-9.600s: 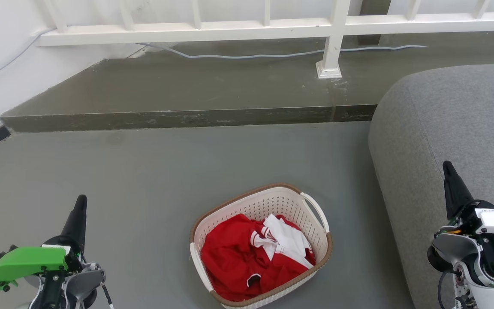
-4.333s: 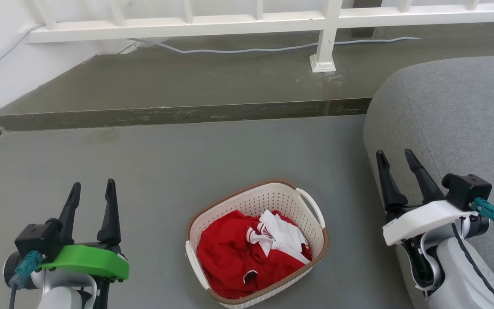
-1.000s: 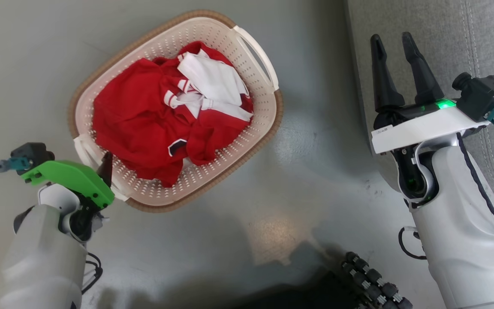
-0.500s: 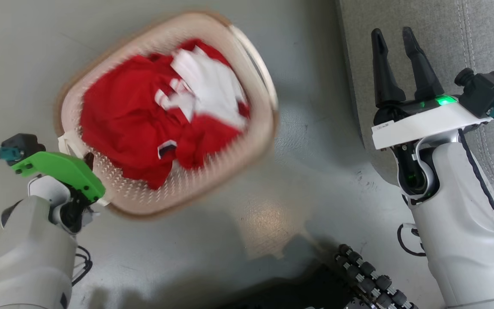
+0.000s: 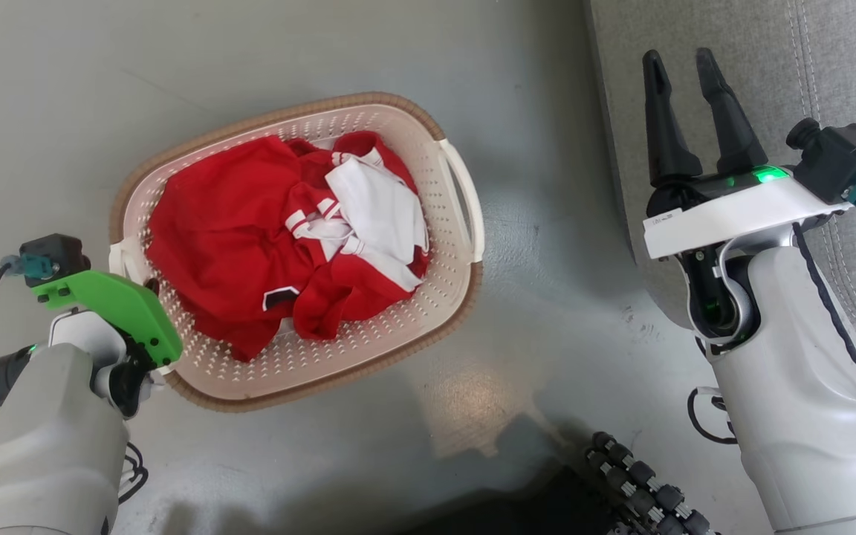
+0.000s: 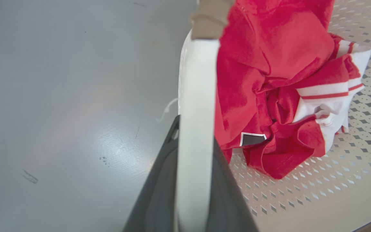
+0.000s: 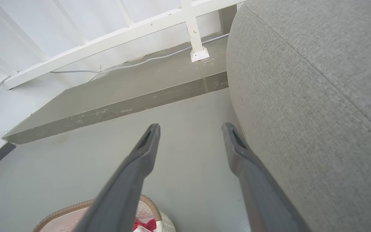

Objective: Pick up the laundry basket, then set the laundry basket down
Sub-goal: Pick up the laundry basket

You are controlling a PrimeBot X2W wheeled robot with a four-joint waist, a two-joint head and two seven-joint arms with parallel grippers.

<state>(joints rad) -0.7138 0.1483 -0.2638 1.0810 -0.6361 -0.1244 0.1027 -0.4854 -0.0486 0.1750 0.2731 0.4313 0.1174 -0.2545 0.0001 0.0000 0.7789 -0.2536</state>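
up close, the left wrist view shows the left gripper (image 6: pixel 194 137) clamped on a white loop handle (image 6: pixel 198 80) of the cream perforated plastic laundry basket (image 5: pixel 368 345) with brown woven-look rim, a grip the head view hides under a green cover (image 5: pixel 112 301). the basket is over grey floor (image 5: pixel 250 59), holding crumpled red-and-white cloth (image 5: pixel 250 223). the right gripper (image 5: pixel 675 67) gapes empty beside a grey woven sofa (image 5: pixel 770 59); its label (image 5: pixel 664 218) is unreadable.

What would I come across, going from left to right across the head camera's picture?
The left gripper, clamped on the side handle → the laundry basket, with red and white clothes inside → bare grey floor → the right gripper, fingers apart.
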